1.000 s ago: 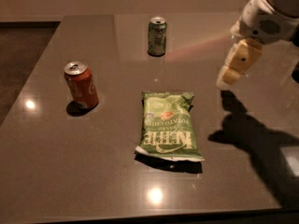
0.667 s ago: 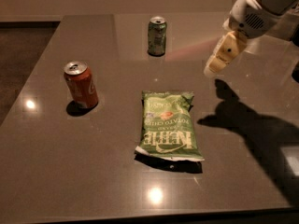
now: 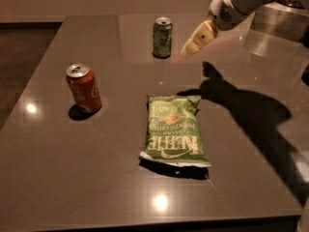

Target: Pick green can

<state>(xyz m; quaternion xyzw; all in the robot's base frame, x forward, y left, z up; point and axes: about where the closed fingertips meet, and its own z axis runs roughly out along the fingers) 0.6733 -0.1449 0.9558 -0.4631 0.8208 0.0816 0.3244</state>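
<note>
Near the far edge of the dark table (image 3: 96,178), about midway along it, the green can (image 3: 162,37) stands upright with its silver top showing. The gripper (image 3: 195,41) hangs just to its right, angled down toward it but not touching; it is wide open. The white arm (image 3: 241,1) reaches in from the far right corner.

Toward the left edge the orange can (image 3: 84,87) stands upright and well apart from the green one. We cannot tell whether either can is opened or what it holds. A green chip bag (image 3: 175,131) lies flat in the middle of the table, its lower end pointing to the near edge, its lettering upside down to us and its ends looking closed.

Bare tabletop runs between the green can and the bag, and a wider stretch lies between the can and the left edge. On the right half we see only the arm's shadow (image 3: 241,110), spreading from just behind the bag to the near right corner. By the far right edge stands a shiny metal box (image 3: 280,28) — something brown shows at its top.
</note>
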